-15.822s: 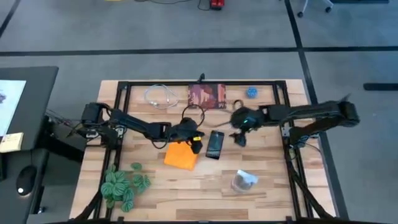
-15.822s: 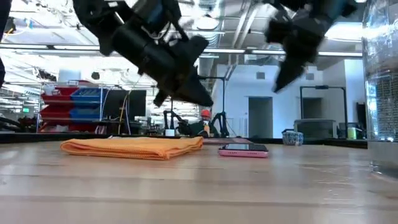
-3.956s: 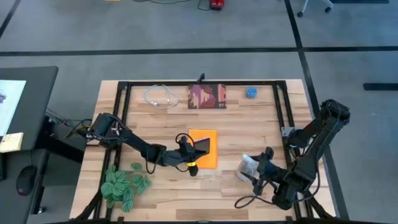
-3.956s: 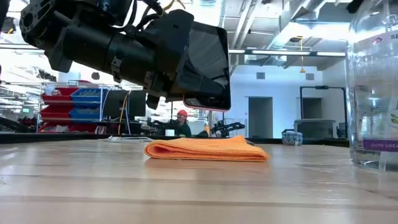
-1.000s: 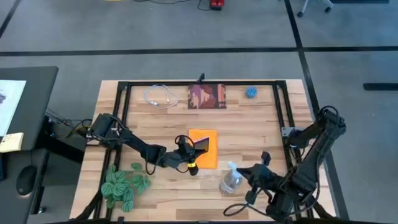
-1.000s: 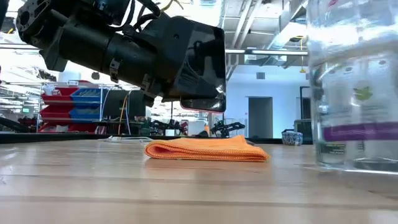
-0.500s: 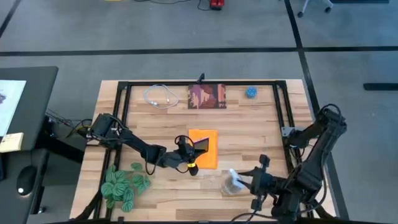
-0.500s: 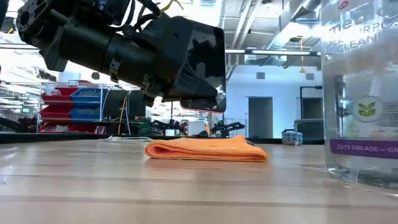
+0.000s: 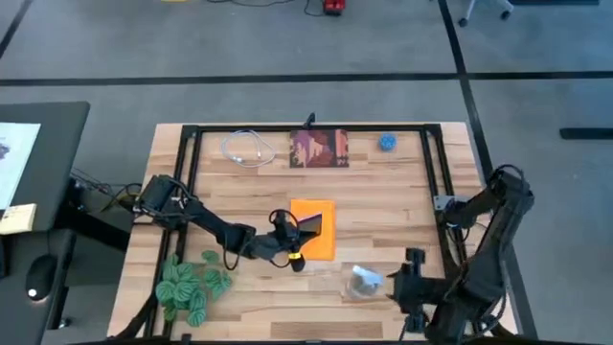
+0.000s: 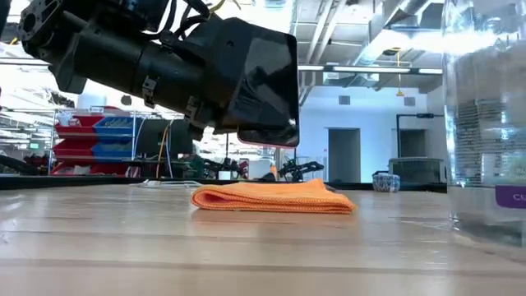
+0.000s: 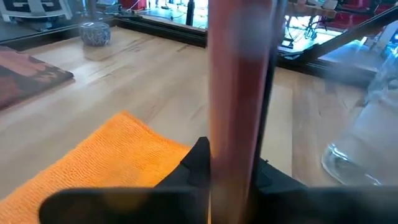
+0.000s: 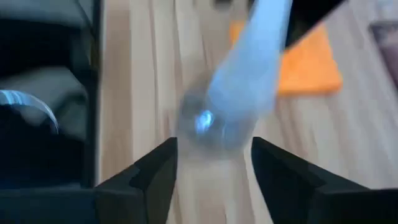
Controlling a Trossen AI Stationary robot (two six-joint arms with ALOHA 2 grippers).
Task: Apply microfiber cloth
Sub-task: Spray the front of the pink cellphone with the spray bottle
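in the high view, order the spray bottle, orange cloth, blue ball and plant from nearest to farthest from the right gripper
Measured from the right gripper, near the table's front right:
1. Clear spray bottle, just beside it.
2. Microfiber cloth, mid-table.
3. Blue ball, back right.
4. Plant, front left.

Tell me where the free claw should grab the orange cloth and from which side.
The microfiber cloth lies folded flat on the table, so come straight down and pinch its far edge, toward the printed square. The left claw holds the phone over the near left part, so that side is blocked.
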